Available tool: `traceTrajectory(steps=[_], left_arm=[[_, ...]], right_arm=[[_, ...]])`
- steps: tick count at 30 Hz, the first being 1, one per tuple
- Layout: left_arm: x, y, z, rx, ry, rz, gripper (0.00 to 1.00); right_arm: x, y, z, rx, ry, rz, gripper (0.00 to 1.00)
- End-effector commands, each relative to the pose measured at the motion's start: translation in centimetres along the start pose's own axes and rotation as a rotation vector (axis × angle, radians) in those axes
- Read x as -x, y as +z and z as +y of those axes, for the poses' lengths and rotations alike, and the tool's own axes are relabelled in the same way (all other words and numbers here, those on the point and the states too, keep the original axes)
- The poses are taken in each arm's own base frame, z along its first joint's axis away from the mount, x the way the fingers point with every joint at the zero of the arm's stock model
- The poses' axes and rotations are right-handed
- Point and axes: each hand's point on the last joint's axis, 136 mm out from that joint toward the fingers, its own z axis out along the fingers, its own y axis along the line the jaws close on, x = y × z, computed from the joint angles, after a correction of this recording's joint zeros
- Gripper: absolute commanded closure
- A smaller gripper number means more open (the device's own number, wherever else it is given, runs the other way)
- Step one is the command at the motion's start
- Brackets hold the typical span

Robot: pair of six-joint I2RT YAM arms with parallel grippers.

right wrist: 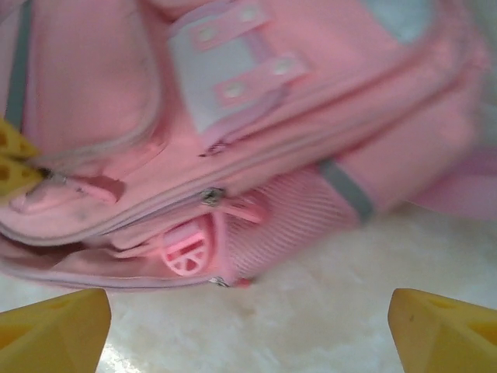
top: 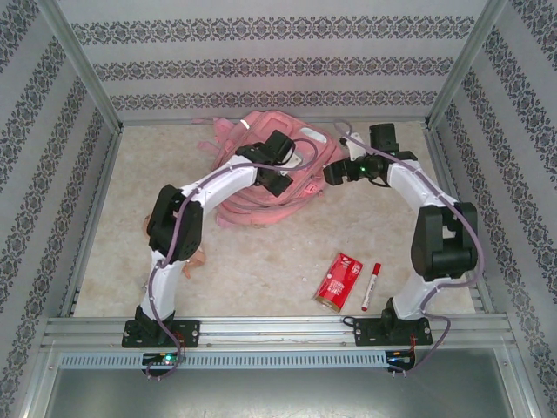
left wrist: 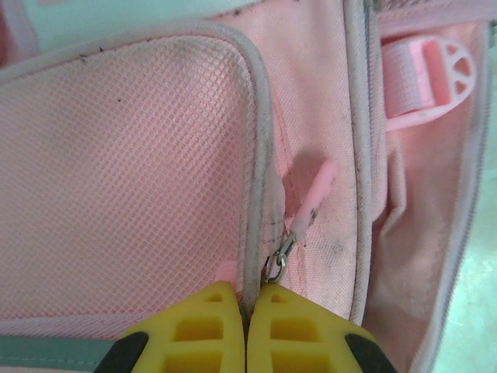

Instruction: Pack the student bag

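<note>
Where student bag [top: 248,207] ends, open table [top: 261,261].

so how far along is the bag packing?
Done: nothing visibly packed. In hand: left gripper, jaws shut on the student bag seam by a zip pull; right gripper, jaws open, beside it. Left: red can and marker lie unpacked on the table.

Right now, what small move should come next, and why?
Probably ease the open right gripper toward the pink zip pull on the student bag: the left gripper is shut at the seam beside it, and the pull lies free.
</note>
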Motion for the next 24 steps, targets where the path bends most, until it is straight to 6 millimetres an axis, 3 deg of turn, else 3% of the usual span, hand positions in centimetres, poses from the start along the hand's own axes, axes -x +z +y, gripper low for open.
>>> traceTrajectory(steps=[1, 6, 11, 20, 23, 24], left_arm=[[4.0, -7.1, -0.2, -0.025, 0.063, -0.173, 1.00], [5.2, -8.8, -0.3, -0.033, 0.087, -0.216, 1.00], [5.5, -8.8, -0.8, -0.066, 0.093, -0.217, 1.00], [5.9, -9.3, -0.8, -0.070, 0.087, -0.235, 1.00], [6.1, -9.5, -1.1, -0.086, 0.085, -0.244, 1.00], [6.1, -9.5, -1.2, -0.093, 0.085, -0.245, 1.00]], right_arm=[[-0.1, 0.9, 2.2, 0.170, -0.215, 0.052, 0.14], [0.3, 2.2, 1.6, 0.206, -0.319, 0.091, 0.28], [0.1, 3.7, 1.4, 0.191, -0.416, 0.108, 0.38], [-2.2, 4.0, 3.3, 0.301, -0.448, 0.128, 0.40], [-2.7, 4.6, 2.9, 0.284, -0.459, 0.132, 0.42], [-2.6, 5.0, 2.4, 0.257, -0.461, 0.134, 0.48]])
